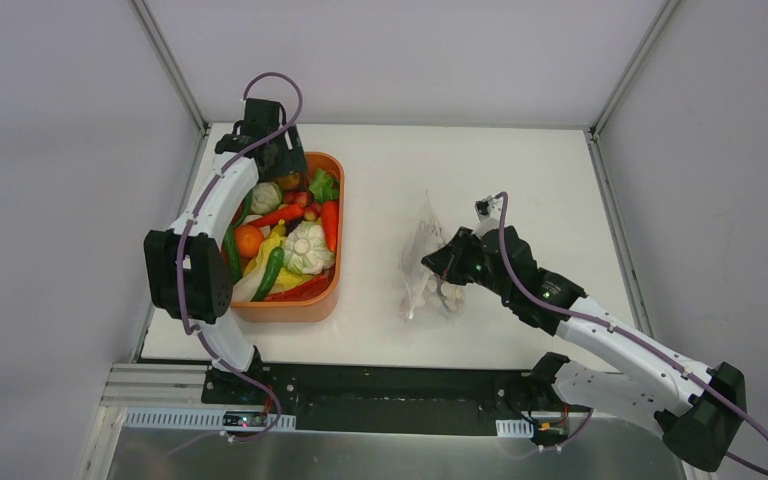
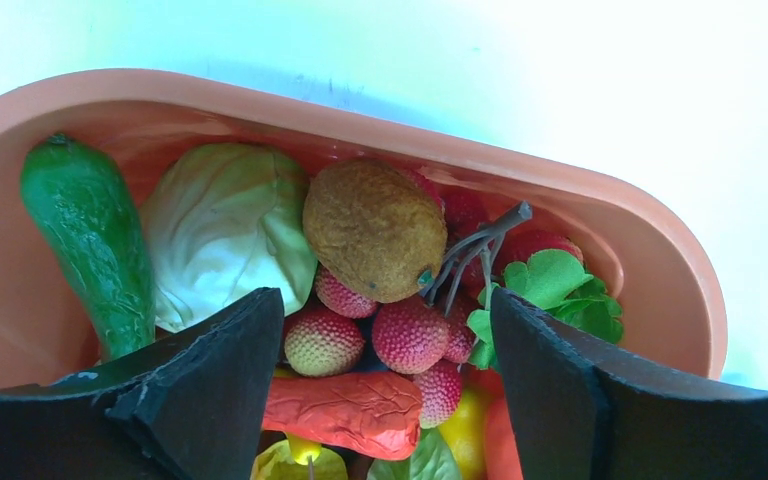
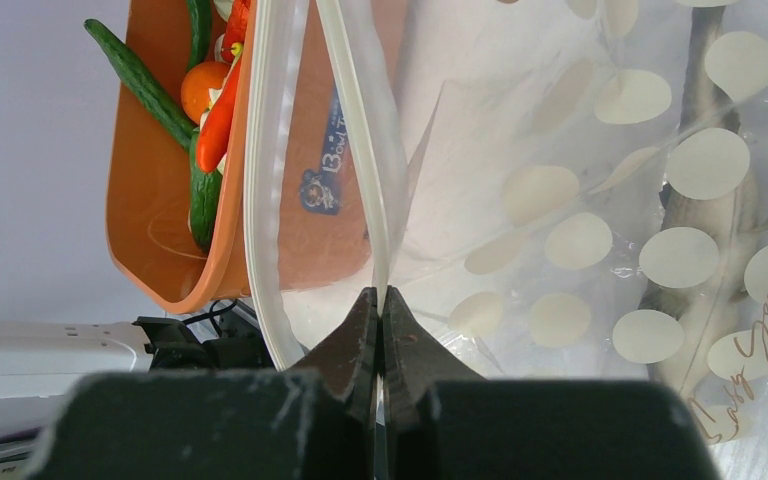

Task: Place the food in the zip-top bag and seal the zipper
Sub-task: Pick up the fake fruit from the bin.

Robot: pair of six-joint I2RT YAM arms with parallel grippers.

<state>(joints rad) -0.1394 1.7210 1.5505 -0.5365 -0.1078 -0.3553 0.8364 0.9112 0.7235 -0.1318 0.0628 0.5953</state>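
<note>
The food (image 1: 307,247) fills an orange tub (image 1: 339,235) at the left of the table. My left gripper (image 1: 278,160) hangs over the tub's far end, open. In the left wrist view its fingers (image 2: 210,380) straddle a cluster of red lychees (image 2: 410,335) and a red wrinkled piece (image 2: 350,405), with a gap only on the right. A brown fruit (image 2: 375,230) and a pale cabbage (image 2: 225,235) lie just beyond. The zip-top bag (image 1: 426,250) lies at mid-table. My right gripper (image 3: 380,295) is shut on one lip of the zipper (image 3: 365,130), and the bag mouth gapes open.
A greyish item (image 3: 700,200) shows inside the dotted bag (image 3: 600,200). A long green vegetable (image 2: 90,240) lies against the tub's wall (image 2: 360,105). White table (image 1: 380,330) shows between tub and bag. The enclosure's walls stand close on both sides.
</note>
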